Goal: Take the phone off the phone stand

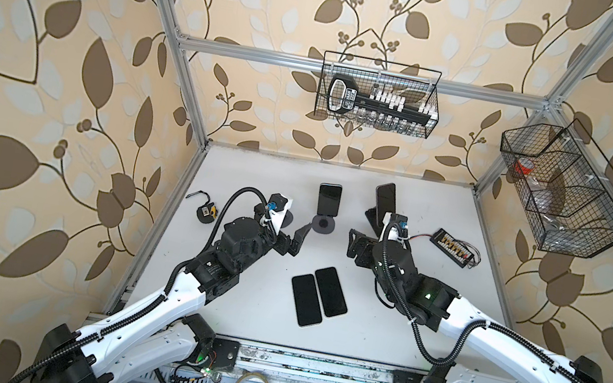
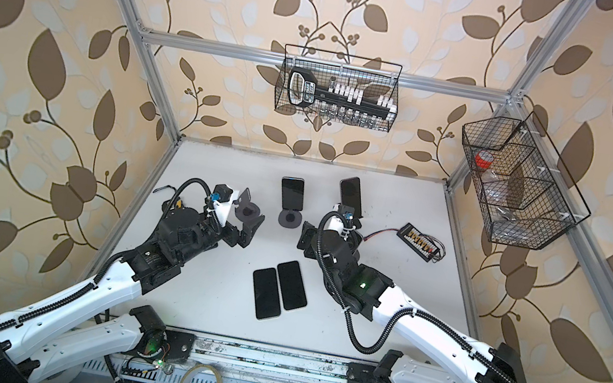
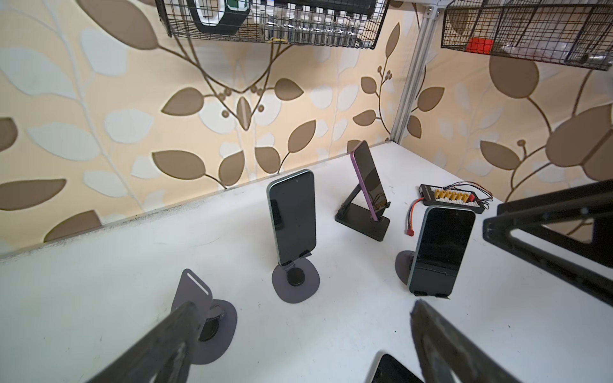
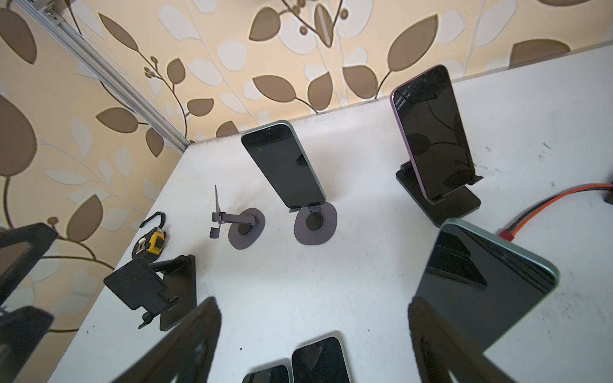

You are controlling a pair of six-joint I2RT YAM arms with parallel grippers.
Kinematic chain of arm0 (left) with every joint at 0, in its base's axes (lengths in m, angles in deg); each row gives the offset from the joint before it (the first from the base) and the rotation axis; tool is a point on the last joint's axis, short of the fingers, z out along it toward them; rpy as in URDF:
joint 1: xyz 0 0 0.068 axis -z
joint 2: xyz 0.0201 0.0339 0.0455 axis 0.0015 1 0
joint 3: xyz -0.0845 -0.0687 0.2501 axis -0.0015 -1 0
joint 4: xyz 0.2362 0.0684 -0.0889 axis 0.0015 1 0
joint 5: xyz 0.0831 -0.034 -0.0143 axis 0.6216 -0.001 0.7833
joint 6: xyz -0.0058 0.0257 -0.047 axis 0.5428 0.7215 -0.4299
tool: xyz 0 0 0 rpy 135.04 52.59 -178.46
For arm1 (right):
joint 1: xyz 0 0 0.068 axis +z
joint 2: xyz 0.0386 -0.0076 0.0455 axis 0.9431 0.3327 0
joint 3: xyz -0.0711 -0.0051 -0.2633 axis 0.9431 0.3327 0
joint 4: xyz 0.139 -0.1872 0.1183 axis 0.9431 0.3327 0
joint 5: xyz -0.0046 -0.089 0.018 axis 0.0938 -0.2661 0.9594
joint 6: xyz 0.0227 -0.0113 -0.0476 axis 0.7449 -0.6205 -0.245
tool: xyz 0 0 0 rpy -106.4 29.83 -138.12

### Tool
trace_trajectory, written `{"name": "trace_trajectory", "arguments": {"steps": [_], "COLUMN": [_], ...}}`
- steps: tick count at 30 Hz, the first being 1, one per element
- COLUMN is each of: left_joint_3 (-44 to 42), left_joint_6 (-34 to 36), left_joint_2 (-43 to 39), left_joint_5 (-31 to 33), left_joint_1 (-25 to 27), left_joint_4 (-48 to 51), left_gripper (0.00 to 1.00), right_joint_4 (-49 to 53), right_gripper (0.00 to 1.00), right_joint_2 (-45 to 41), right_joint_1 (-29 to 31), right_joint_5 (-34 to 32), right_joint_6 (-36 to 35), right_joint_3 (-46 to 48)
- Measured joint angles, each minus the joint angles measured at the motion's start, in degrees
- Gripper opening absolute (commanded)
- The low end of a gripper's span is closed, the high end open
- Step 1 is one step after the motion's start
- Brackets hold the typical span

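While the teal phone [image 3: 441, 248] leaned on its grey stand [image 3: 403, 268] at lower right of frame, the right end effector [image 4: 313, 301] stood wide beside it, probably to straddle it; the left end effector [image 3: 303, 308] gaped empty.

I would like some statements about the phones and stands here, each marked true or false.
1. Two phones lie flat, side by side, on the table. True.
2. The purple phone lies flat on the table. False: it leans on a black stand.
3. The left gripper holds a phone. False: it is open and empty.
4. One grey stand with a round base holds no phone. True.
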Motion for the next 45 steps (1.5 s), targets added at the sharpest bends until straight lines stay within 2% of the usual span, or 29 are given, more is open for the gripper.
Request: {"name": "trace_trajectory", "arguments": {"steps": [18, 32, 45], "left_joint_3": [1.1, 1.1, 1.4], "left_joint_6": [-4.7, -6.1, -6.2], "left_joint_2": [1.0, 0.6, 0.2], "left_joint_5": [0.1, 0.3, 0.4], "left_joint_1": [-1.2, -1.2, -1.2], "left_joint_4": [3.3, 3.4, 5.0], "left_gripper": [0.99, 0.99, 0.99], "right_joint_4": [-1.3, -3.9, -8.3], "right_gripper": [0.84, 0.91, 0.97], "right_joint_2": [5.0, 10.1, 18.3], "right_joint_1": [0.3, 0.3, -0.2], "right_joint_5": [-0.4, -2.4, -4.0], "right_joint_6": [0.0, -0.6, -8.1], "right_joint_3": [-2.4, -5.4, -13.8]}}
